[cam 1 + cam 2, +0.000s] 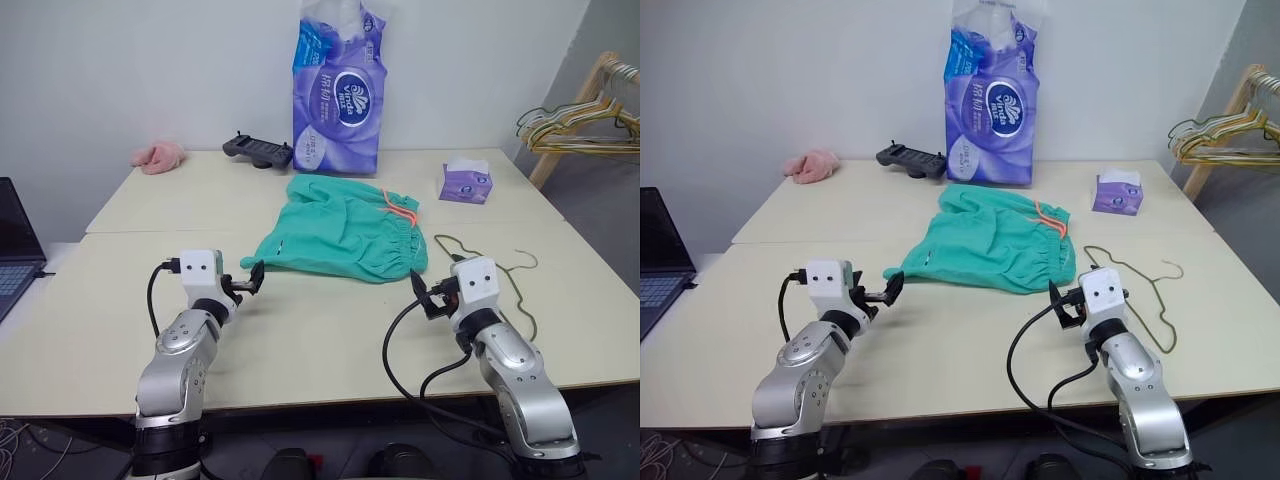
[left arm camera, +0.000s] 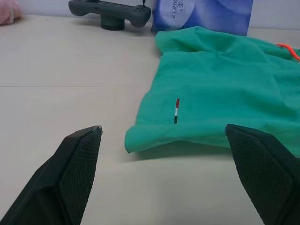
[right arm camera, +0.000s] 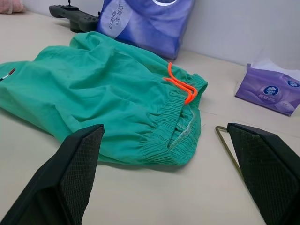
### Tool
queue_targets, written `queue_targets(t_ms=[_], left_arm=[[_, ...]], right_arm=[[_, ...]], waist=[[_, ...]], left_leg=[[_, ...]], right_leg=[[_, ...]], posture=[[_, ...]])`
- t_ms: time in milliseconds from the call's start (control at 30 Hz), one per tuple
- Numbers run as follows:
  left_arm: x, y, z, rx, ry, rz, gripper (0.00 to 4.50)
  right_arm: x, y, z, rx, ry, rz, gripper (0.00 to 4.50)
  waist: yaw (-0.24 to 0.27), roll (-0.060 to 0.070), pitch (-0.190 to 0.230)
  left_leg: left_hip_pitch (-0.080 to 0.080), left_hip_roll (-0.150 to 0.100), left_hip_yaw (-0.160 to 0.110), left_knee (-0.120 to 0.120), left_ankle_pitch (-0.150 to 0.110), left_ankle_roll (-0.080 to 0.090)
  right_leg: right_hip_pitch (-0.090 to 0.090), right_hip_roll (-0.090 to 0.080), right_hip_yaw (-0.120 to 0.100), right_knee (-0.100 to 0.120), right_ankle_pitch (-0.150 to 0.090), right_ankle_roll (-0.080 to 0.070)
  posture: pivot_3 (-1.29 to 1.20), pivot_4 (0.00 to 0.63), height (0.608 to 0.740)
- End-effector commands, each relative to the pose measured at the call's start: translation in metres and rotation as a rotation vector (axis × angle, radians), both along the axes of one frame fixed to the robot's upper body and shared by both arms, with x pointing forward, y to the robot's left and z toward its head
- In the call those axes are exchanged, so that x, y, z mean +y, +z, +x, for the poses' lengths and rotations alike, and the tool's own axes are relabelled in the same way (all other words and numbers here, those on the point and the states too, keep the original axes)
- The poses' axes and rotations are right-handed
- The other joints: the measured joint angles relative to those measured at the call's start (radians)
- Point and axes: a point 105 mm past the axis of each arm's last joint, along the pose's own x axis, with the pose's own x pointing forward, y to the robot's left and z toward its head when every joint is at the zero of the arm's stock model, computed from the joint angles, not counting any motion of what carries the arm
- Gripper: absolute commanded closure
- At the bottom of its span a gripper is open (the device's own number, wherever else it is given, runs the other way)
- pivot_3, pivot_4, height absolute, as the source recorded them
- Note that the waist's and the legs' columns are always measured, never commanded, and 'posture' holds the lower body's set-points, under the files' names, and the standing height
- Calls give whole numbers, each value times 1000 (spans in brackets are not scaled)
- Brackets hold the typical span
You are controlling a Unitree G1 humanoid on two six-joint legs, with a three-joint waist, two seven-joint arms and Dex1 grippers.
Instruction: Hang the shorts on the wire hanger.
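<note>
Nothing of the hanging is done yet, judging by how things lie. The teal-green shorts (image 1: pixel 345 230) are spread flat on the table (image 1: pixel 300 340), waistband and orange drawstring (image 1: pixel 400 208) turned toward the robot's right. The wire hanger (image 1: pixel 505 272) lies flat on the table just beside that waistband, hook pointing away from the shorts, with no part of it threaded into the fabric.

The left gripper (image 1: pixel 252 280) hovers just short of the near hem corner, its jaws spread wide and empty; the left wrist view shows the hem corner (image 2: pixel 133 140) between its two fingers (image 2: pixel 77 164) but ahead of them, not touching. The right gripper (image 1: pixel 425 295) is likewise wide apart and carries nothing, set near the elastic waistband with the hanger's near wire at one side (seen in the right wrist view).

Everything is left: grasping the shorts, bringing in the hanger, and draping the fabric over its wire
</note>
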Motion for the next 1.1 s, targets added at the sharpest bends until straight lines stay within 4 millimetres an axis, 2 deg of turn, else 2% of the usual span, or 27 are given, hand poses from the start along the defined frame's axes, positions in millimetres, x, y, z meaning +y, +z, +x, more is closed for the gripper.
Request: queue_targets(t_ms=[33, 167, 300, 400, 500, 600, 733, 833, 967, 1100], left_arm=[[-3, 19, 1, -71, -29, 20, 0], [-9, 26, 3, -91, -121, 74, 0], [-22, 41, 8, -139, -380, 220, 0], [-26, 44, 14, -138, -560, 331, 0], [-28, 40, 18, -107, -726, 445, 0], [-24, 27, 23, -52, -837, 552, 0], [-22, 8, 32, 26, -943, 618, 0], [-24, 2, 44, 24, -968, 692, 0], [-42, 2, 62, -42, -964, 742, 0], [-56, 15, 74, -133, -954, 781, 0]], right_arm=[[1, 11, -2, -47, 32, -21, 26], [1, 11, -2, -37, 97, -63, 26], [2, 17, 7, -42, 284, -209, 26], [2, 12, 16, -10, 456, -328, 26], [4, 5, 20, 29, 662, -457, 26], [4, -1, 27, 56, 769, -530, 26], [3, -12, 44, 69, 829, -619, 26], [5, -15, 57, 66, 841, -636, 26], [7, -17, 78, 60, 800, -630, 26], [7, -16, 90, 56, 781, -638, 26]], waist=[[0, 0, 1], [-1, -1, 5], [-1, 0, 13], [-2, 2, 15], [-2, 2, 16], [-3, 2, 15], [-2, 1, 15], [-2, 1, 15], [1, 1, 15], [1, 1, 15]], left_leg=[[0, 0, 0, 0, 0, 0], [0, 0, 0, 0, 0, 0], [0, 0, 0, 0, 0, 0], [1, -1, 1, 1, 0, 0], [1, -2, 1, 0, 0, 0], [0, -1, 1, -1, 0, 0], [-1, -1, 1, -1, 0, 0], [-2, -1, 2, 0, 0, 0], [-2, -2, 2, 1, 0, 0], [-3, -2, 2, 1, 0, 0]], right_leg=[[0, 0, 0, 0, 0, 0], [0, 0, 0, 0, 0, 0], [0, 1, 0, 0, -2, -3], [0, 3, 0, 0, -3, -5], [0, 3, 0, -1, -2, -3], [0, 3, 0, -1, -2, -1], [-1, 3, 0, 0, -2, -1], [-1, 3, 0, 0, -2, -1], [-1, 2, 0, 1, 0, 0], [-2, 1, 1, 1, 3, -4]], posture=[[96, 32, 740], [93, 35, 740], [78, 40, 740], [75, 34, 740], [75, 27, 740], [78, 16, 740], [82, 5, 740], [90, 0, 740], [96, 0, 740], [92, 0, 740]])
